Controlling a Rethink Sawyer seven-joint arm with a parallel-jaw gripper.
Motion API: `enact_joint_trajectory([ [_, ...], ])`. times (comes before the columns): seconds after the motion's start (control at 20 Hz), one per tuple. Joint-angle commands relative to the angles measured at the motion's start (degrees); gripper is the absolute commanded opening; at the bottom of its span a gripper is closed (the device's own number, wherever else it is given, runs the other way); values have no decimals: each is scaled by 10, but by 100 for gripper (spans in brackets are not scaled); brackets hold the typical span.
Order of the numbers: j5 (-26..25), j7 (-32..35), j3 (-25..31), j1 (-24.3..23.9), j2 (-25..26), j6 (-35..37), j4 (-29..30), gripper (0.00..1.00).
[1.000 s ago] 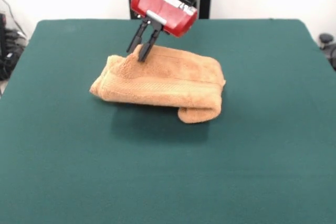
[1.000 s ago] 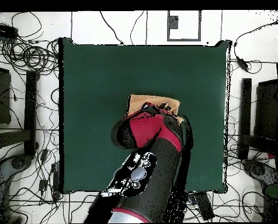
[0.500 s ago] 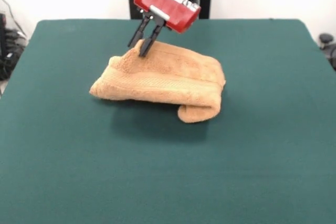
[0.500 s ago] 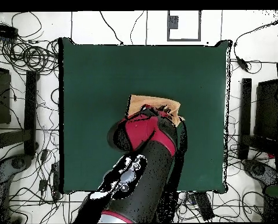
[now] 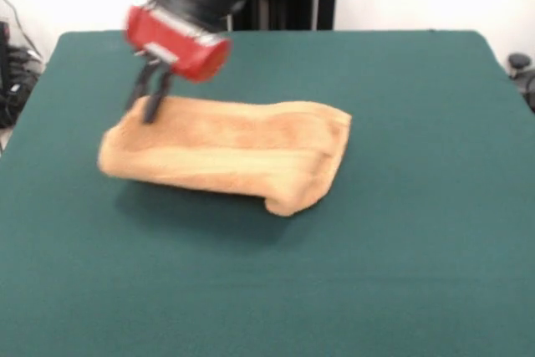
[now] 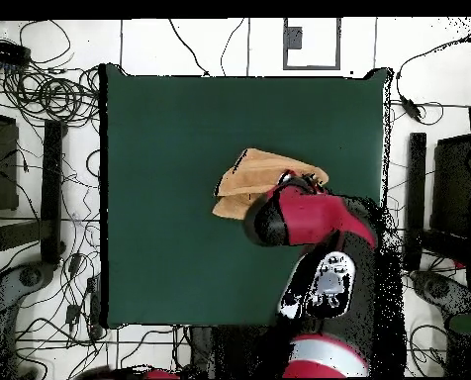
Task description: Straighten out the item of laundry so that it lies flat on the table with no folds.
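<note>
Black two-finger gripper [image 5: 150,99] pinches the far corner of the golden-tan terry towel [image 5: 230,152], mid-table on the dark teal felt table [image 5: 401,232] (still doubled over). Unfolding step; next likely drag sideways to open the fold.

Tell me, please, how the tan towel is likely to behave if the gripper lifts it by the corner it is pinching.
The towel looks soft and floppy: it sags into folds, so it would probably drape below the gripper. Its thick terry pile suggests it is unlikely to slip out. On the felt-like table it may drag and stretch rather than slide freely.
</note>
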Motion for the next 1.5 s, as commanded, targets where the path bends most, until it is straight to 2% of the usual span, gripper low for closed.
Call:
enact_joint_trajectory([
  [0.05, -99, -130, 109, -46, 81, -20, -98, 0],
  [0.15, -135, -103, 77, -33, 109, -56, -154, 0],
  [0.25, -166, -97, 75, -38, 118, -80, -188, 0],
  [0.4, -202, -127, 131, -73, 101, -63, -198, 0],
  [0.8, -253, -84, 129, -74, 107, -73, -229, 0],
  [0.85, -251, -119, 193, -115, 97, -56, -209, 0],
  [0.9, -249, -119, 211, -128, 97, -52, -201, 0],
  [1.05, -161, -118, 238, -160, 116, 88, -178, 0],
  [1.1, -146, -105, 232, -158, 119, 116, -174, 0],
  [1.15, -105, -95, 224, -157, 124, 207, -168, 0],
  [1.25, -64, -73, 218, -157, 133, 289, -160, 0],
  [1.35, -35, -56, 214, -160, 144, 336, -157, 0],
  [1.5, -13, -36, 203, -157, 151, 352, -154, 0],
])
